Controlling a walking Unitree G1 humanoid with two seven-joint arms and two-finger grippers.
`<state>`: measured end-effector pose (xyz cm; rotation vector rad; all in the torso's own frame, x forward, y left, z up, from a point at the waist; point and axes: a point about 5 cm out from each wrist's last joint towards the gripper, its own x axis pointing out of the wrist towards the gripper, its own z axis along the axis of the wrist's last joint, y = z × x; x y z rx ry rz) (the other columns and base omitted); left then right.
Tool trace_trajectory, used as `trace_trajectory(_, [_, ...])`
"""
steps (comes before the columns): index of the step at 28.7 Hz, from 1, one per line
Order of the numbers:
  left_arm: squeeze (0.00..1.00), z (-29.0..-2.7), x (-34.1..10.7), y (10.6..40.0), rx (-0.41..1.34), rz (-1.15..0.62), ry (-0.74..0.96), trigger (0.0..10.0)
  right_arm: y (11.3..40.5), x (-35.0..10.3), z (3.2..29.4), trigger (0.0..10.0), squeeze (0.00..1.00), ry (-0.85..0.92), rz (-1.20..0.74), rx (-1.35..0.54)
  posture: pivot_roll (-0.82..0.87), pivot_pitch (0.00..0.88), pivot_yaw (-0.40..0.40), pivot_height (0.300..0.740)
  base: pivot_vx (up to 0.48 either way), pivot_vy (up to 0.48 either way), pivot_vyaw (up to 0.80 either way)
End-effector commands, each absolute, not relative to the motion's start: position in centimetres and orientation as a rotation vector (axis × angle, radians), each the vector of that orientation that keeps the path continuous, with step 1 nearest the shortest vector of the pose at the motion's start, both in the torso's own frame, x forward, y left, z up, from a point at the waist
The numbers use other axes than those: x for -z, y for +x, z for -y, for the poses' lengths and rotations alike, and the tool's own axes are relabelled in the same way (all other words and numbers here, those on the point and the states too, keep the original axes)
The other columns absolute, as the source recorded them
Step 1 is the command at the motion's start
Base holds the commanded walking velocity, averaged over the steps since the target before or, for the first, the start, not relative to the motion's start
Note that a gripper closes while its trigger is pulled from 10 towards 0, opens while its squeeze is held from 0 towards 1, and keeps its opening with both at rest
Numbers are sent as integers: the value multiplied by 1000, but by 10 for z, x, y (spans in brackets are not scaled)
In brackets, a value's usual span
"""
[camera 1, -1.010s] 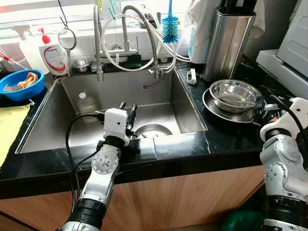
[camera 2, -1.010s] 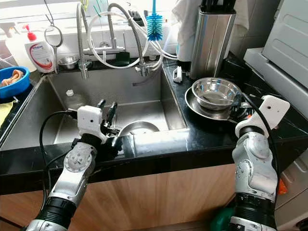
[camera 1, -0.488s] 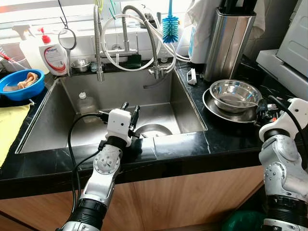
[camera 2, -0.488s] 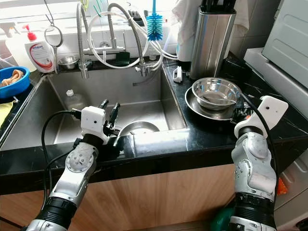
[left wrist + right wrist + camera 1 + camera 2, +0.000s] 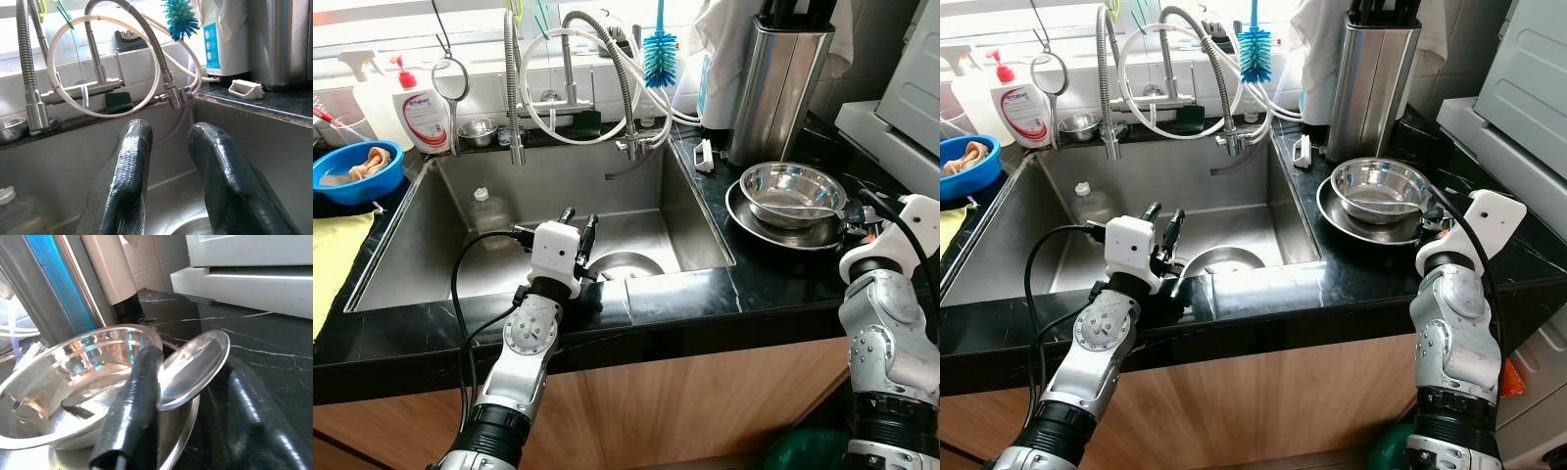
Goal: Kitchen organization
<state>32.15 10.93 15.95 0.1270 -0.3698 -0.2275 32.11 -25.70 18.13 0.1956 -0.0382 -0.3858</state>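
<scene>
A steel bowl (image 5: 793,186) sits in a wider steel plate (image 5: 773,231) on the black counter right of the sink (image 5: 697,227). My right gripper (image 5: 854,211) is at the stack's right edge. In the right wrist view its fingers (image 5: 131,406) stand open on either side of a tilted steel spoon (image 5: 195,363) that leans on the bowl (image 5: 73,382). My left gripper (image 5: 578,221) hovers open over the sink's front, above the drain strainer (image 5: 623,264), with nothing between its fingers (image 5: 128,186).
A clear bottle (image 5: 487,210) lies in the sink. Coiled taps (image 5: 570,69) and a blue brush (image 5: 659,54) are behind it. A steel canister (image 5: 779,88) and a white appliance (image 5: 906,113) stand at the right. A blue bowl (image 5: 352,172), a soap bottle (image 5: 423,117) and a yellow cloth (image 5: 331,257) are at the left.
My left gripper has shifted slightly to the right over the sink. My right gripper has barely moved at the bowl stack.
</scene>
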Motion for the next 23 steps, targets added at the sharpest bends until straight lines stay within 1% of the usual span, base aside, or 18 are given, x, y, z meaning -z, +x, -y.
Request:
trace_trajectory(1, [0,-109,-165,323,229,394,140,10000,323,-186,256,2667,0,198,53,378,-163,0,44,740,0,0,0])
trace_trajectory(2, [0,-109,-165,323,228,394,140,10000,323,-186,256,2510,0,197,53,379,-163,0,44,740,0,0,0])
trace_trajectory(5, [0,-109,-165,323,228,394,140,10000,324,-186,255,2549,0,198,53,378,-163,0,44,740,0,0,0])
trace_trajectory(8, [0,-109,-165,323,228,394,140,10000,325,-187,254,2157,0,197,56,376,-163,0,44,740,0,0,0])
trace_trajectory(9, [0,-109,-165,323,228,394,140,10000,325,-187,254,1725,0,199,58,375,-163,0,44,740,0,0,0])
trace_trajectory(11, [0,-109,-165,323,228,394,140,10000,325,-187,253,1333,0,199,62,374,-163,0,44,740,0,0,0])
trace_trajectory(14, [0,-109,-165,323,227,394,140,10000,325,-192,253,1490,0,199,87,374,-163,0,44,740,0,0,0])
trace_trajectory(15, [0,-109,-165,323,227,394,140,10000,325,-194,252,3333,0,187,103,368,-162,0,44,740,0,0,0])
trace_trajectory(16, [0,-110,-165,323,227,394,140,10000,325,-196,251,3333,0,178,113,364,-163,0,45,740,0,0,0])
trace_trajectory(17, [0,-110,-165,323,227,394,141,10000,325,-198,248,8392,0,178,129,346,-163,0,45,740,0,0,0])
trace_trajectory(18, [0,-110,-165,323,228,394,141,10000,326,-199,245,10000,0,182,139,329,-163,0,45,740,0,0,0])
trace_trajectory(23, [0,-110,-165,323,226,395,141,10000,326,-225,231,10000,0,86,277,246,-162,0,45,740,0,0,0])
